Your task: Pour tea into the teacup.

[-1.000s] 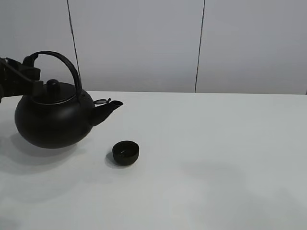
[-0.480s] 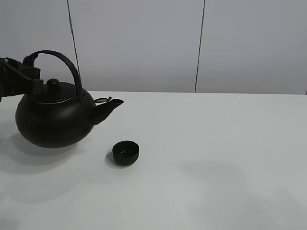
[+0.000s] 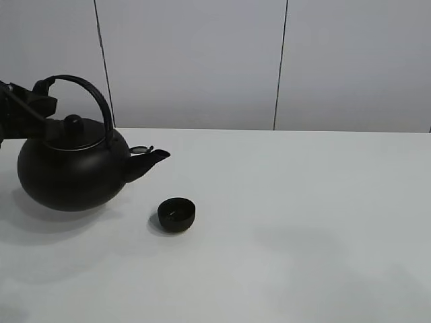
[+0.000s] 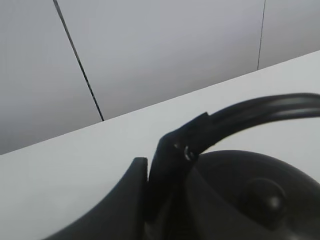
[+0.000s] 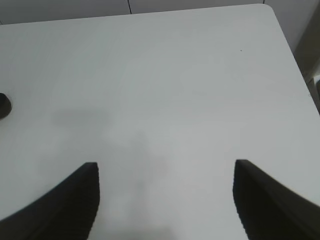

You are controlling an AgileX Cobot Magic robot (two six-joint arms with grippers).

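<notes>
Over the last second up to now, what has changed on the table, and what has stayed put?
The black kettle, held by its arched handle in the shut left gripper, sank slightly and drifted left, and its spout dipped lower. Nothing was taken hold of or let go. The small black teacup stayed where it was on the white table.

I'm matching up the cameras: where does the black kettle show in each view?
Exterior high: the kettle is at the far left.
Left wrist: close up, filling the lower right.
Right wrist: not in it.
Shared landmark: the white table, seen in all three.
</notes>
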